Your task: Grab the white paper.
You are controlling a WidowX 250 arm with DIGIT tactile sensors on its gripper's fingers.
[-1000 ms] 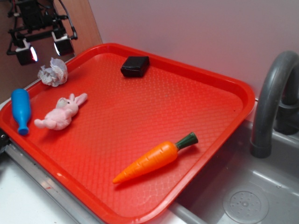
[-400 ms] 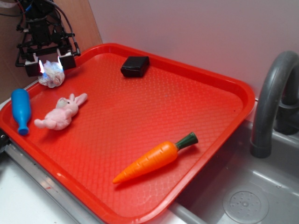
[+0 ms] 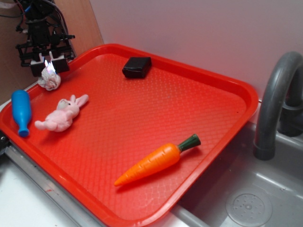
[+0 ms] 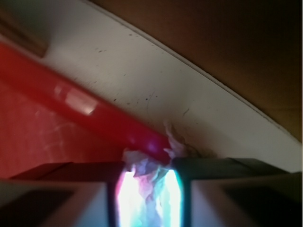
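The white paper is a small crumpled ball at the far left corner of the red tray. My gripper has come down over the paper's top and its two fingers are shut on it. In the wrist view the paper glows bright between the two dark pads, squeezed narrow, and my gripper sits just over the tray's rim.
A pink plush bunny and a blue bottle-shaped toy lie near the paper on the left. A black block sits at the back, an orange carrot at the front. A grey faucet and sink stand on the right.
The gripper dropped from above the tray corner onto the paper and its fingers closed in on it. The paper ball now looks smaller and squeezed.
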